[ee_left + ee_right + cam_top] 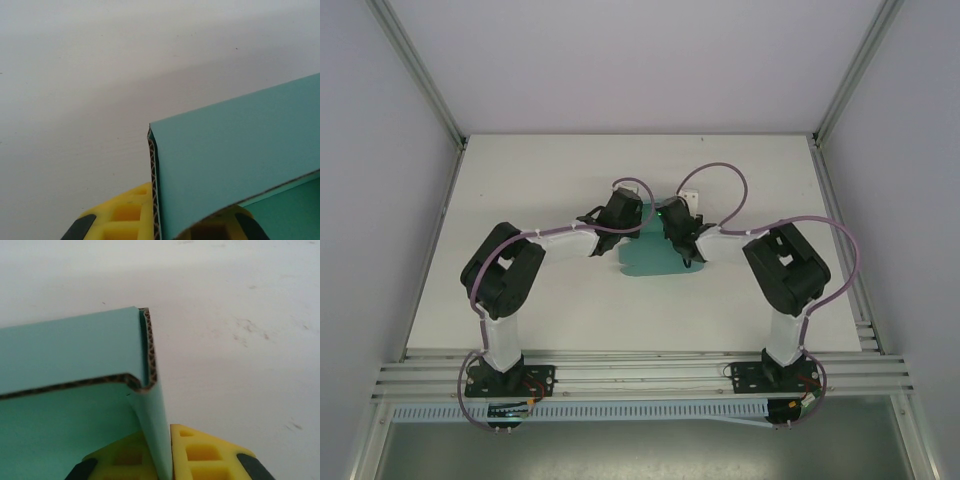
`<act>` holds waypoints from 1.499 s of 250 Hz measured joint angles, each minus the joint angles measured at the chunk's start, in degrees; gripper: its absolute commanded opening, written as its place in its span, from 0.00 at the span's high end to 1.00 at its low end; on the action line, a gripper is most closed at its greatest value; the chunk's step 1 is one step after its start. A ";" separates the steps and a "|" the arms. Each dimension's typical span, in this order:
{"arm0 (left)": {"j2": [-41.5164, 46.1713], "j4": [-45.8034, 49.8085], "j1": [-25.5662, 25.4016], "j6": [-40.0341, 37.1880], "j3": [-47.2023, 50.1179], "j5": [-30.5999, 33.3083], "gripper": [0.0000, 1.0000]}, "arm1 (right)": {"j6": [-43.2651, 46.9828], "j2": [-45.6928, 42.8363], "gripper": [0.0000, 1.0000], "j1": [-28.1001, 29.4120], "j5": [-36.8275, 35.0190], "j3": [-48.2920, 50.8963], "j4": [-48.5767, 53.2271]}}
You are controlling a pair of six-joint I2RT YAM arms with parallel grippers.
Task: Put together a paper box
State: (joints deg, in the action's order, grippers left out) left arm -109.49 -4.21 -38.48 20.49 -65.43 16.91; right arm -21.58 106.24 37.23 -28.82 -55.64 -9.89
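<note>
While paper box (655,258) sits mid worktop (530,190) betw. both arms, L hand (159,222) pinches an upright teal wall at its corrugated end, yellow fingers (125,217) on either side. R hand (167,457) straddles the wall at another corner, same way; fingers easing open.

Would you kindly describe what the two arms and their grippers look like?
Both the left arm and right arm have bulky black joints, white links and black bases, with a mauve cable running along each. The left gripper and right gripper have yellow fingers moulded with square hollows and dark parts on their outer sides.
</note>
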 measured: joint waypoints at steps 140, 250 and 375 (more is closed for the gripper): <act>0.59 2.80 1.55 0.20 0.02 3.08 1.00 | 5.14 -0.28 0.62 -5.20 18.93 4.07 -11.32; 0.61 2.95 1.62 0.17 0.07 3.26 1.00 | 4.35 -0.31 0.49 -8.90 29.79 3.43 -9.90; 0.63 3.54 1.62 0.17 0.07 4.83 1.00 | 4.11 1.11 0.51 -9.40 33.53 -0.42 -6.29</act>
State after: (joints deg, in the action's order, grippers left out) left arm -108.86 -0.67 -36.86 20.67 -65.36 21.74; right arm -17.47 107.35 27.83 4.71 -56.05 -16.19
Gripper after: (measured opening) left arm 0.071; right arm 0.493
